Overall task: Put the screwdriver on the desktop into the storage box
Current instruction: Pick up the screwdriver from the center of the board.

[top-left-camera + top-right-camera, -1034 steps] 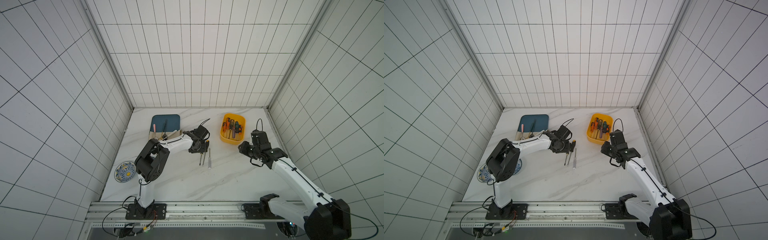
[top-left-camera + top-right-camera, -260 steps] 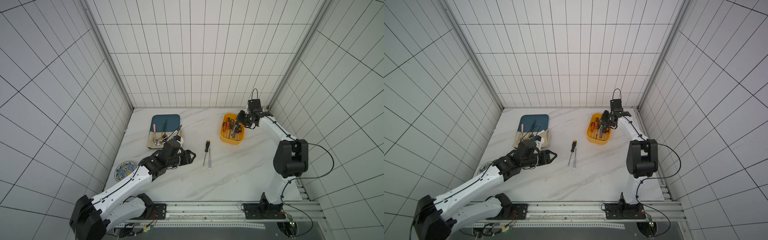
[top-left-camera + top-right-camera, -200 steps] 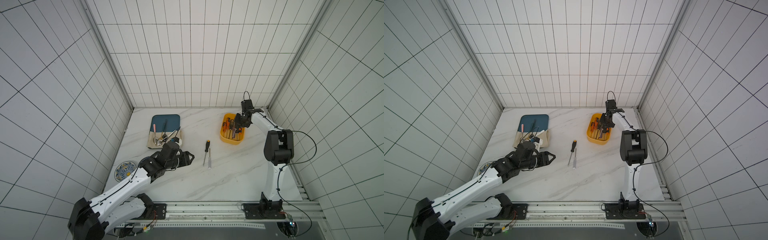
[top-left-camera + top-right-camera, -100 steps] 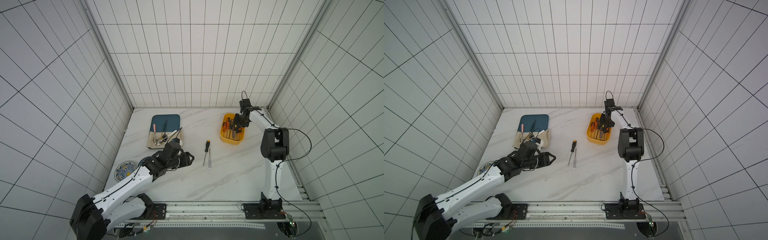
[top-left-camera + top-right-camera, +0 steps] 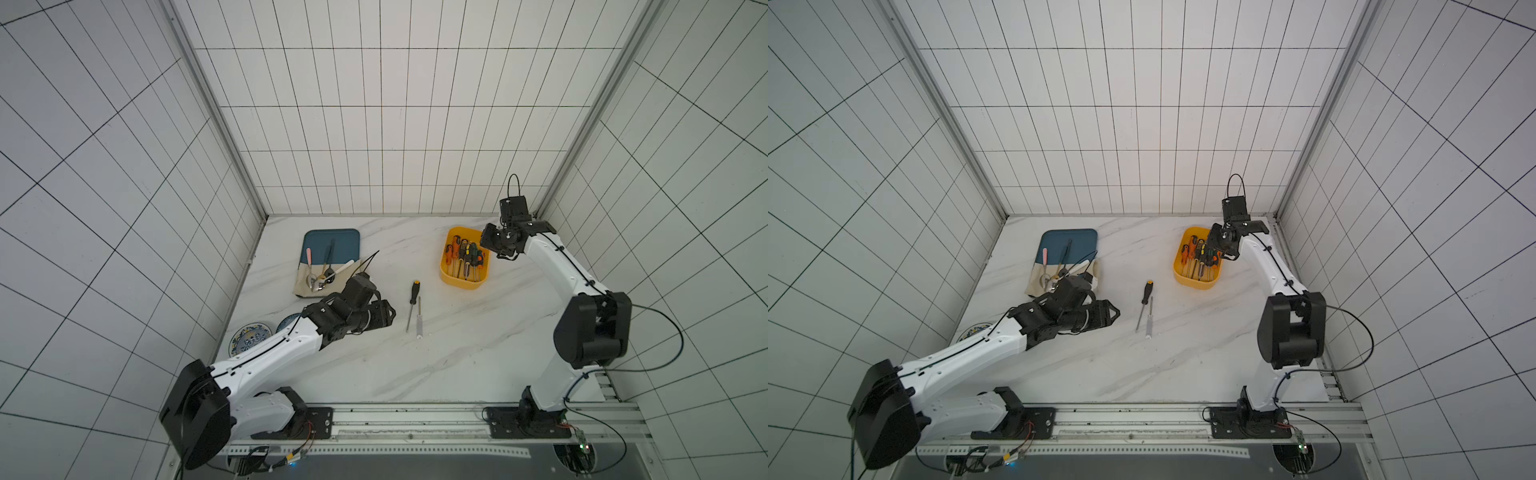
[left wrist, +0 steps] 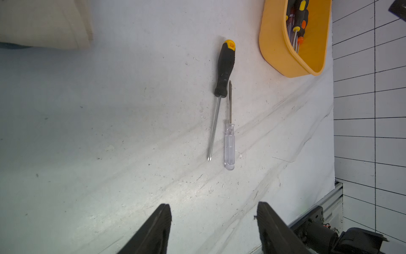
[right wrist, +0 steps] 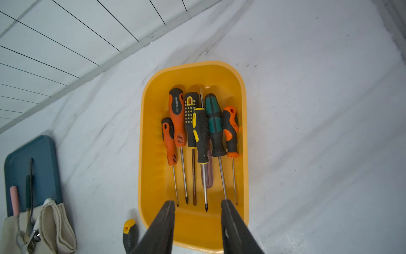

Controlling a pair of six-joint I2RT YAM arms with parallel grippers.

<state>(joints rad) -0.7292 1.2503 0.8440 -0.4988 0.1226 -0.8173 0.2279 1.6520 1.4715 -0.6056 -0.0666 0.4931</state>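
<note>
Desktop (image 6: 109, 132) screwdriver (image 6: 229, 145) seems clear-handled, most legible from left wrist.

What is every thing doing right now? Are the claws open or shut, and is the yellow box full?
left gripper: open, empty, above the desktop.
right gripper: open, empty, over the storage box.
storage box: holds several screwdrivers, side by side.
black-handled screwdriver: lying flat on the desktop, not held.
clear-handled screwdriver: lying flat beside it, pointing the opposite way.
teal tray: holds cutlery.

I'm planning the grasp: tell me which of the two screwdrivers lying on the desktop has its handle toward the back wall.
The black-handled screwdriver with the yellow cap; the clear-handled screwdriver beside it lies reversed.
</note>
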